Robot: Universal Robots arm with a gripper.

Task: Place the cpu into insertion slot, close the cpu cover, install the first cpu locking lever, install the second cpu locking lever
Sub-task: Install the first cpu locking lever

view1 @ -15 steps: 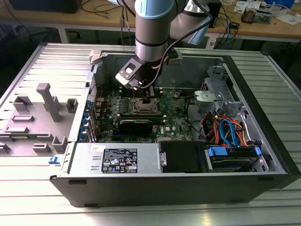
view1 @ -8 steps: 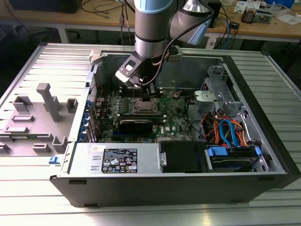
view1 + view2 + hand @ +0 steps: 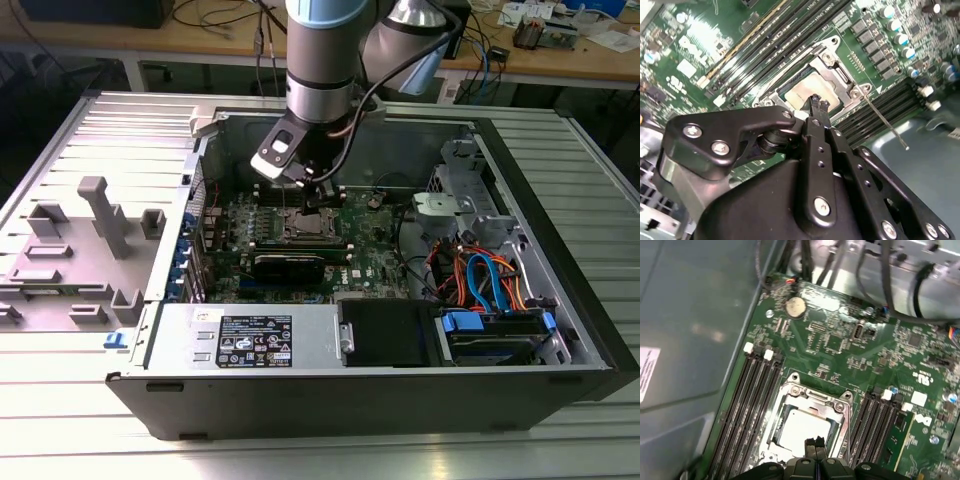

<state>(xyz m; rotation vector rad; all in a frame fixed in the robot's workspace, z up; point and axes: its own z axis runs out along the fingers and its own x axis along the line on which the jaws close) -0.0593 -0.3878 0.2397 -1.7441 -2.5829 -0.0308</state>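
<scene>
Exterior view, left to right: grey jig point(image 3: 100, 215) with upright pegs on the table, well apart from the work; then the open computer case point(image 3: 400, 400) lying on its side, green board point(image 3: 375, 262) inside

Insertion slot point(image 3: 306, 226) sits mid-board, toward the exterior view's left of the case centre; gripper point(image 3: 318, 200) comes straight down on it from above, arm near vertical. The slot lies directly under the fingertips, no sideways offset to speak of

In both wrist views the cpu point(image 3: 802, 432) is already seated in the slot, silver top flat and square to the socket; cpu cover point(image 3: 812, 397) looks folded down around it, cpu showing through its window. Fingers point(image 3: 810, 443) are pinched together with nothing visible between them, tips just above or touching the cpu top near the cover's edge; can't tell contact for sure

In the second wrist view a thin locking lever point(image 3: 885, 122) runs from a socket corner out across the memory slots point(image 3: 765, 45); looks unlatched, judging by how it stands off the board. The other lever I can't make out

Room: memory slots flank the socket close on two sides, case wall well behind, open air above

Exterior view's right: drive cage point(image 3: 470, 200) and cables point(image 3: 480, 275), well apart from the gripper
</scene>
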